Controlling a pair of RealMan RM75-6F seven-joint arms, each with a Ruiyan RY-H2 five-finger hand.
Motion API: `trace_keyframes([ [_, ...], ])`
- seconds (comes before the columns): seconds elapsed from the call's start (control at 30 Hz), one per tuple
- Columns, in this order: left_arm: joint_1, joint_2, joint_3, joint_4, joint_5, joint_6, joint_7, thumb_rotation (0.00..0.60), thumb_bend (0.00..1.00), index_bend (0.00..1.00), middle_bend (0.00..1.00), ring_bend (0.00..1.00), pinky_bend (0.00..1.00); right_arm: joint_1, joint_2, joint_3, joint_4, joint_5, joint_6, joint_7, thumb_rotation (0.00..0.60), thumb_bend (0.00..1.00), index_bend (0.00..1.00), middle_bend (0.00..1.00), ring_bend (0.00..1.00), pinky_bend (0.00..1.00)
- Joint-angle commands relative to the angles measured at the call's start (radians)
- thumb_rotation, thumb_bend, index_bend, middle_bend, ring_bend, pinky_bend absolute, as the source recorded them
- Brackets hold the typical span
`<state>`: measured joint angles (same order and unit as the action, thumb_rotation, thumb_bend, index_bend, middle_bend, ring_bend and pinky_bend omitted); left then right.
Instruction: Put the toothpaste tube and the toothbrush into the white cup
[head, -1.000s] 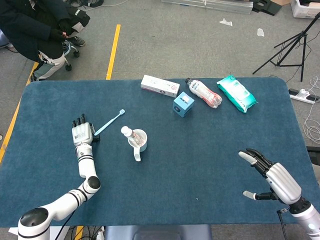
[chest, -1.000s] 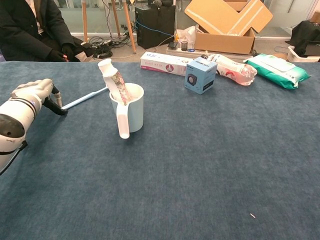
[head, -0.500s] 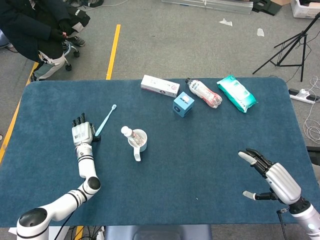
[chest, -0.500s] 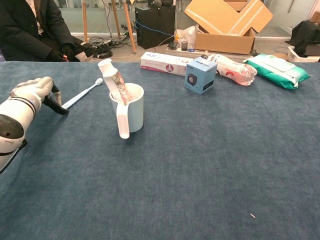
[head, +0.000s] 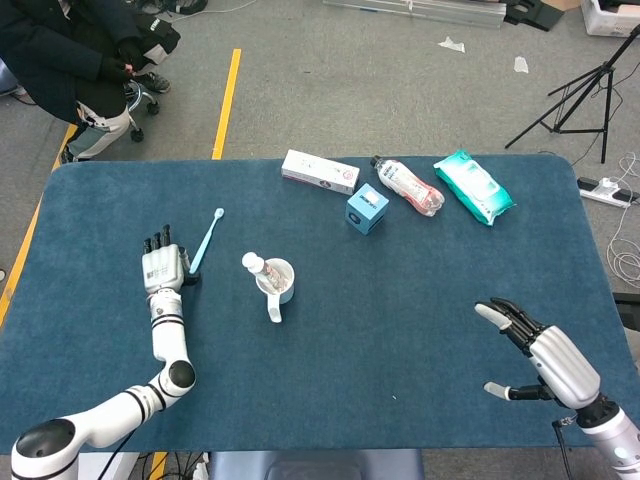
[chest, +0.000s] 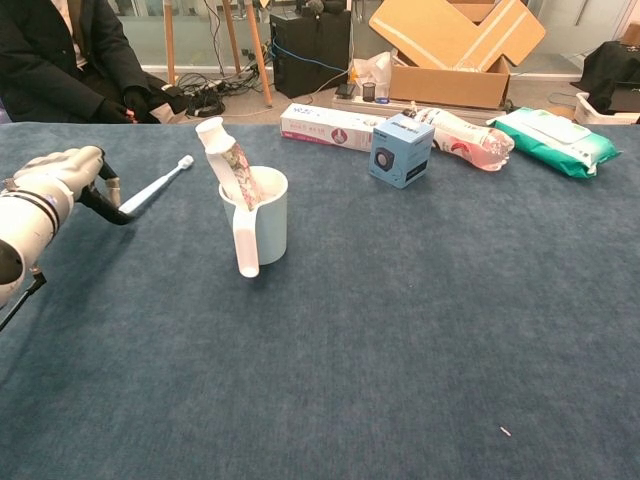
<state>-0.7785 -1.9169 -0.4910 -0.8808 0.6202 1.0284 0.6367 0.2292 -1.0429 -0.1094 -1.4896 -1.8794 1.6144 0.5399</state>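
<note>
The white cup (head: 279, 281) (chest: 263, 222) stands left of the table's middle, its handle toward me. A toothpaste tube (head: 261, 271) (chest: 228, 160) leans in it, white cap up and to the left. My left hand (head: 164, 268) (chest: 62, 172) is to the cup's left and pinches the lower end of the light-blue toothbrush (head: 205, 240) (chest: 155, 184). The brush points away, head on the cloth. My right hand (head: 535, 345) hovers open near the front right edge, holding nothing; the chest view does not show it.
Along the far side lie a white box (head: 320, 171), a blue cube speaker (head: 367, 208), a plastic bottle (head: 408, 185) and a green wipes pack (head: 474, 186). A seated person (head: 75, 60) is beyond the far left corner. The table (head: 400, 320) has a blue cloth.
The toothbrush has swung in my left hand, its head sliding over the cloth and turning from pointing right toward pointing away. My right hand has stayed still.
</note>
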Motion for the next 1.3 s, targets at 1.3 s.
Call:
trace_keyframes([
  [1.3,0.446,0.533,0.283,-0.828,0.313,0.193,-0.442,0.600,0.30,0.60,0.00,0.00,0.00,0.011,-0.015,-0.005,-0.021,0.000,-0.045,-0.059,0.600,0.01,0.02,0.15,0.09,0.40],
])
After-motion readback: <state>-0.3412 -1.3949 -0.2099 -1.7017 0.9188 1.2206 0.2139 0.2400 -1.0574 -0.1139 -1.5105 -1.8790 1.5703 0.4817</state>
